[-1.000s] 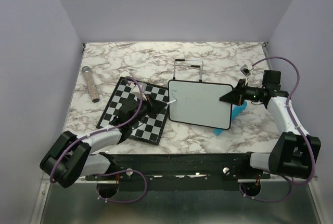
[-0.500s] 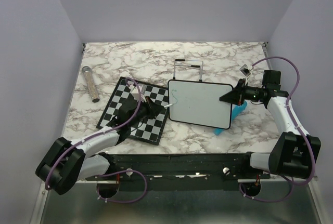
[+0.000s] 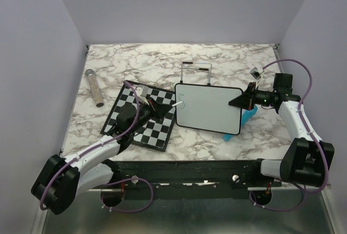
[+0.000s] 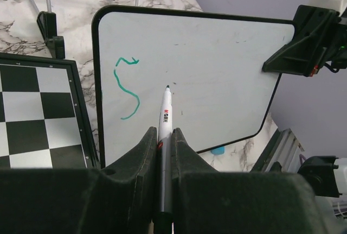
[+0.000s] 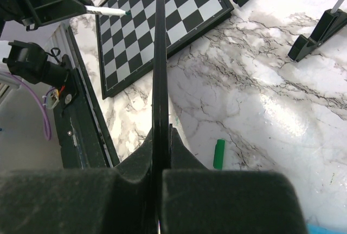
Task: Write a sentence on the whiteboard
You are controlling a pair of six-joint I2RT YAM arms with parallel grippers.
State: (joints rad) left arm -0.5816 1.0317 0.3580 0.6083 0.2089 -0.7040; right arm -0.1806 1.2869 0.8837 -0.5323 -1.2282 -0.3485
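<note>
From above, the whiteboard sits mid-table, pinched at its right edge by the right gripper. The left gripper is at the whiteboard's left edge, clamped round a white marker whose tip pokes in over the board's upper-left corner. In the left wrist view the marker's long axis runs straight away from the fingers to the board's face. Its tip is just right of the sentence, for now a single teal squiggle near the board's left edge. Whether the tip touches, I can't tell. Bare board lies to the right, so I'd guess the writing heads towards the right gripper. The right wrist view shows the board edge-on, gripped tight between the closed fingers.
</note>
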